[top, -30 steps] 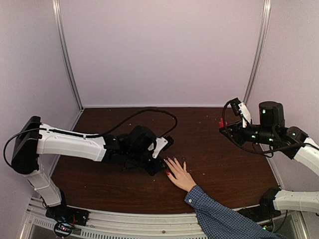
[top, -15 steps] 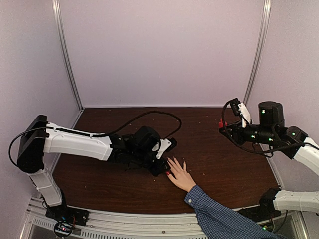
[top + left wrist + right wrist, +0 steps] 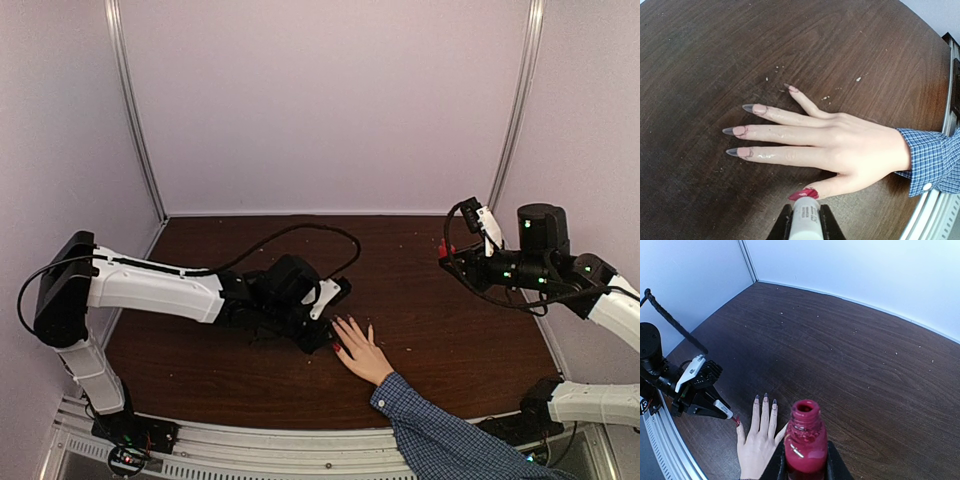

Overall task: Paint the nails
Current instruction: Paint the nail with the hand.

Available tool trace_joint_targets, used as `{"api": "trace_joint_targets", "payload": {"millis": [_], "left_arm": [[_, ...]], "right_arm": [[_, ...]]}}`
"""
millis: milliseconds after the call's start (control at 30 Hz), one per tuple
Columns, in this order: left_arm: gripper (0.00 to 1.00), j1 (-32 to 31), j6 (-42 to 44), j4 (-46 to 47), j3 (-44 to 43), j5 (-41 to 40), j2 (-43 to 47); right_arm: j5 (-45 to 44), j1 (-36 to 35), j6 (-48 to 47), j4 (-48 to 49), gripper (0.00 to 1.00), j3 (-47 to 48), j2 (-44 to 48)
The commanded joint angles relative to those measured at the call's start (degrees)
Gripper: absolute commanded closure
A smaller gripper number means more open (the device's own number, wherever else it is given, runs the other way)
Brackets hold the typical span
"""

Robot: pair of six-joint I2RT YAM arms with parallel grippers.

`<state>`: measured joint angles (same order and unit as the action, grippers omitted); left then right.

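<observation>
From above, a light-skinned hand [image 3: 358, 350] lies flat on the dark wooden table [image 3: 450, 340]. The left pincer [image 3: 805, 226] clamps a white cylindrical cap [image 3: 805, 216] beside its red thumbnail [image 3: 802, 194], other nails [image 3: 740, 131] pinkish. The right pincer [image 3: 806, 467] clasps an uncapped bottle [image 3: 805, 440] holding red polish.

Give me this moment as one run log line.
left gripper: shut on brush cap at red thumb nail | other nails: bare | right gripper: shut on open polish bottle
</observation>
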<state>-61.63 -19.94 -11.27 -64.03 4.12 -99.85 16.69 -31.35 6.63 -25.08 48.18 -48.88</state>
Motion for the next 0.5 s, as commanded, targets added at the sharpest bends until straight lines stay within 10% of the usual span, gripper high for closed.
{"api": "trace_joint_targets", "payload": {"millis": [0, 467], "left_arm": [[1.0, 1.0, -0.7, 0.8, 0.9, -1.5, 2.3], [1.0, 3.0, -0.8, 0.4, 2.5, -6.8, 4.7]], "right_arm": [[-0.2, 0.5, 0.0, 0.7, 1.0, 0.2, 0.0], [-0.2, 0.4, 0.1, 0.6, 1.0, 0.2, 0.0]]}}
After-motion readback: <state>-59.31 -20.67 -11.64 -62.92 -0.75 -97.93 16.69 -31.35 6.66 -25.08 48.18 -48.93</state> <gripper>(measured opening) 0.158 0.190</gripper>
